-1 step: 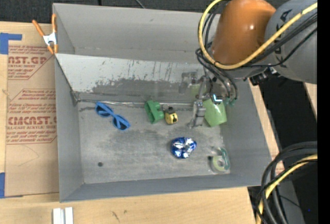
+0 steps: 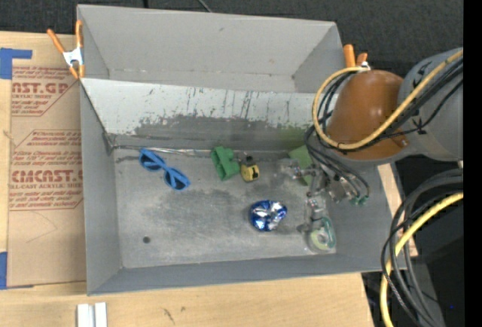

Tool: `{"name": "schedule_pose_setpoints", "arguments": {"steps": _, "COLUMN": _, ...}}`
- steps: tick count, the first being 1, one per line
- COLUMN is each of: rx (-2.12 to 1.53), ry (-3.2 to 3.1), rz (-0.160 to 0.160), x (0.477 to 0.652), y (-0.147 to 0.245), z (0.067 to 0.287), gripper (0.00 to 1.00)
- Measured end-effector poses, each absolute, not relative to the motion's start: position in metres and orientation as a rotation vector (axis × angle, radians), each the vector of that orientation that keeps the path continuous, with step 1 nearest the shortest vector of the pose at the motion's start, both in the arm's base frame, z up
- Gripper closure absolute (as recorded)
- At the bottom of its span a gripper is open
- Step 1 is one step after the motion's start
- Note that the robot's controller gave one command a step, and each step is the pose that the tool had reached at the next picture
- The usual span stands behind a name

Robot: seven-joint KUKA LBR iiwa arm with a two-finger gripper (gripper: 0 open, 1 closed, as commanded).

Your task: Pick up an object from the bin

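My gripper [image 2: 325,188] reaches into the bin's right side, below the orange wrist cover. Just under it, near the front right corner, lies a small clear, greenish ring-like thing [image 2: 321,236]. A crumpled blue and white ball [image 2: 268,215] rests on the floor a little to the gripper's left. A small green piece [image 2: 300,155] sits close behind the gripper by the back wall. I see nothing held in the gripper.
Farther left along the back wall lie a green block [image 2: 224,163], a small yellow and black thing [image 2: 249,172] beside it, and blue toy glasses [image 2: 165,170]. The arm and its cables cover the bin's right rim.
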State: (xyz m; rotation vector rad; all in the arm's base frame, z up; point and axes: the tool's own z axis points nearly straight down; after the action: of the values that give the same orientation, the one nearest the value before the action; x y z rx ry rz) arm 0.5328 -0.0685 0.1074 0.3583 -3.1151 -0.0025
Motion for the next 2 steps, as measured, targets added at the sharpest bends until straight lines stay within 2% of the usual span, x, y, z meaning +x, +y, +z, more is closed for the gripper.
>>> {"name": "schedule_pose_setpoints", "arguments": {"steps": 1, "rx": 0.465, "ry": -3.101, "rz": -0.007, "x": 0.5018, "y": -0.0167, "z": 0.0694, "gripper": 0.00}}
{"name": "schedule_pose_setpoints", "arguments": {"steps": 2, "rx": 0.458, "ry": -3.108, "rz": -0.002, "x": 0.5041, "y": -0.0201, "z": 0.0717, "gripper": 1.00}}
